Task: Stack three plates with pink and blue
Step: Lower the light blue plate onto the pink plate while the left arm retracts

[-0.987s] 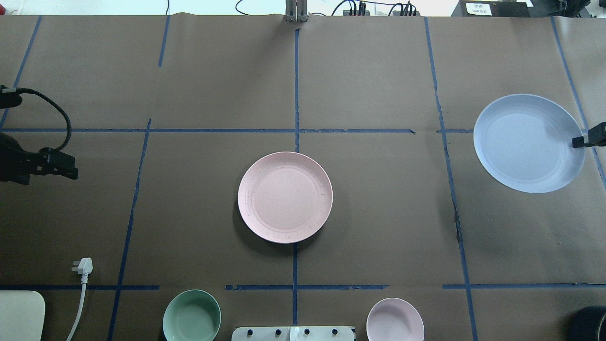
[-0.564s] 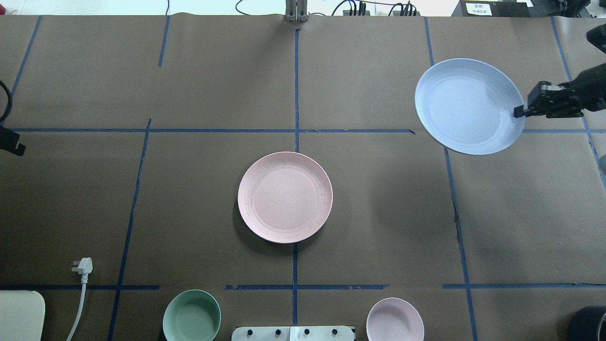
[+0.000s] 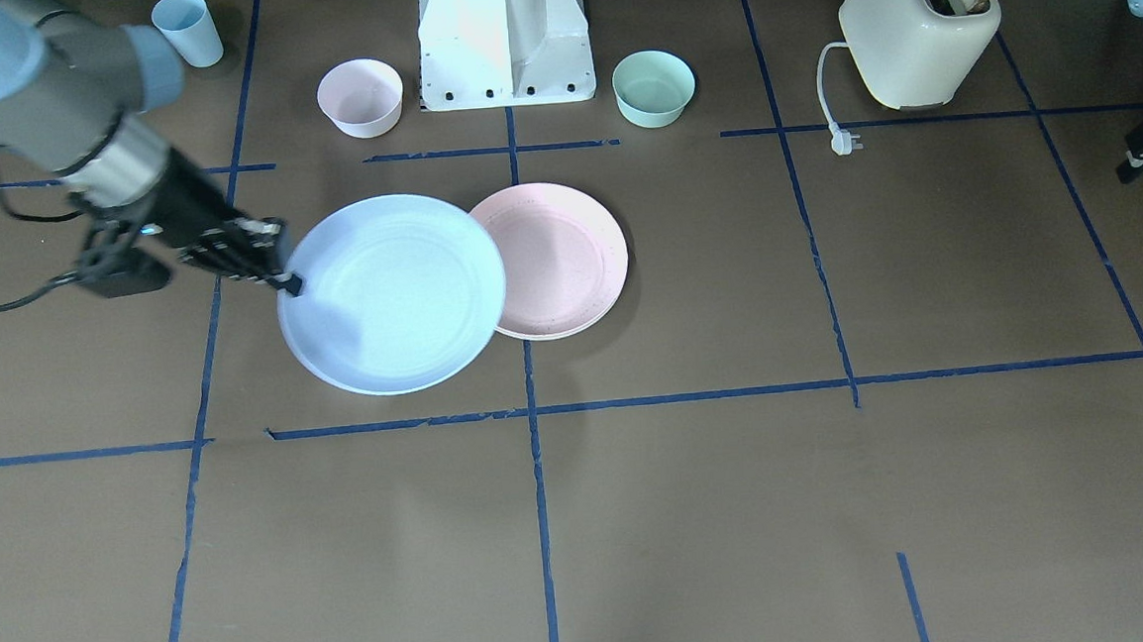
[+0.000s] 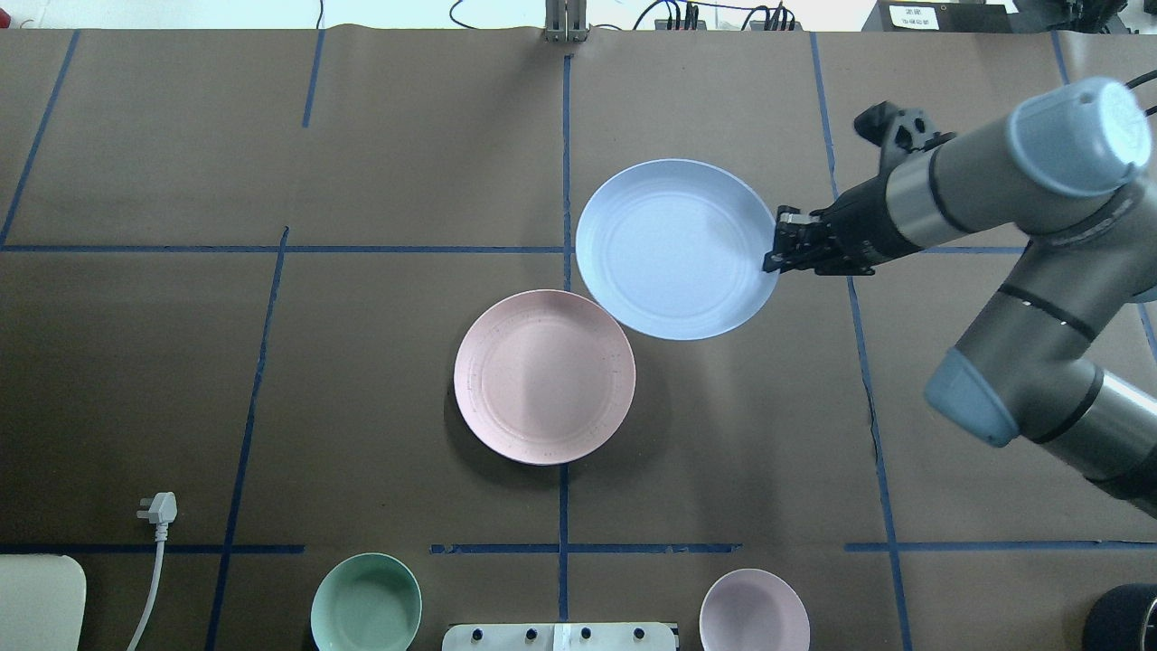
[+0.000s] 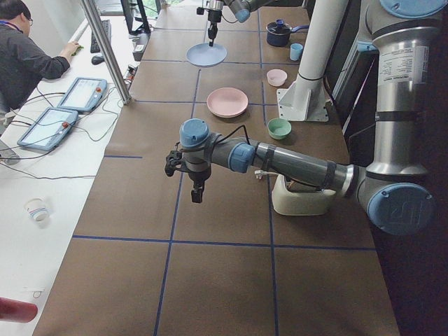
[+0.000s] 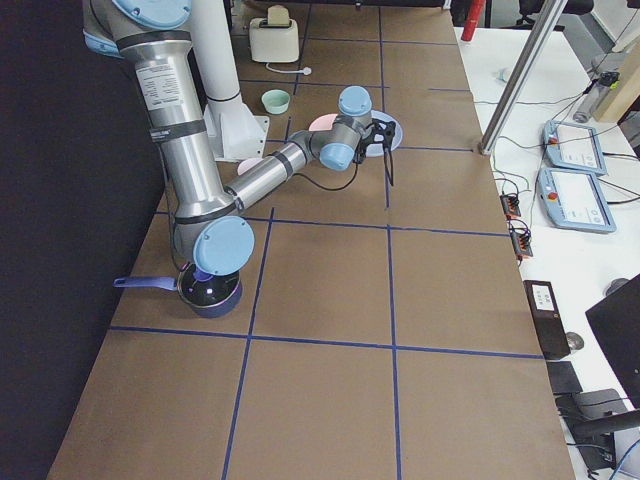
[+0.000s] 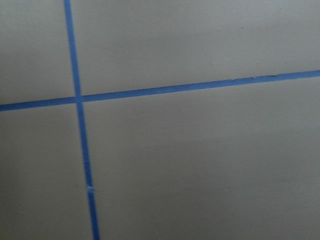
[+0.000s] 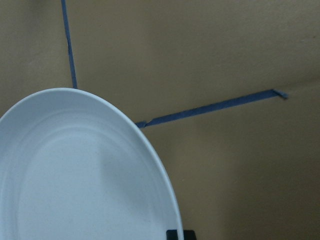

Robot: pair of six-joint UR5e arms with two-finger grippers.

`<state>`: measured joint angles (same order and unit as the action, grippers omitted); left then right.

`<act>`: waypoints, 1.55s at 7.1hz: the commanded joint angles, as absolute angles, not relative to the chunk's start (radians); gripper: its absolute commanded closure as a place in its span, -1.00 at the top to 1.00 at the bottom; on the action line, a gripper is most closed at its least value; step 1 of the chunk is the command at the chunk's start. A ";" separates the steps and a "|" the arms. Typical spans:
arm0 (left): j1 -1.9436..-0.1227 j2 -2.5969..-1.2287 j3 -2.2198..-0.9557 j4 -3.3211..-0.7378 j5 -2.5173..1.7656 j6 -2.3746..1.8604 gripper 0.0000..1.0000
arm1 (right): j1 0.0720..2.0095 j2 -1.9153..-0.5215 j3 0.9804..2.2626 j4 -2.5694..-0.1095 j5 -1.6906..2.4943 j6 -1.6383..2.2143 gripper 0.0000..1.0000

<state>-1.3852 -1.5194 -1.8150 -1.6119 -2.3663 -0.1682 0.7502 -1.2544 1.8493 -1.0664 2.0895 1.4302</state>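
Observation:
My right gripper is shut on the right rim of the light blue plate and holds it level above the table. The plate hangs just beyond and to the right of the pale pink plate, which lies flat at the table's middle. In the front view the blue plate covers the pink plate's edge, with the right gripper at its rim. The right wrist view shows the blue plate from close by. My left gripper hangs over bare table far from the plates; I cannot tell its state.
A mint-green bowl and a small pink bowl stand at the near edge beside the robot base. A cream toaster with its plug is near left. A blue cup and a dark pot are near right.
My right arm has carried the blue plate from the table's right edge leftward to just beside the pink plate. The left arm has left the overhead view's left edge.

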 commanded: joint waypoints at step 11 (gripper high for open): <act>-1.393 -1.517 -1.763 -1.626 -2.370 -0.150 1.00 | 0.453 -1.137 1.838 -1.161 1.787 1.511 0.99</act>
<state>-1.3928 -1.5174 -1.7644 -1.6259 -2.3700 -0.1503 0.4495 -1.1367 1.8376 -1.1618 1.7878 1.5112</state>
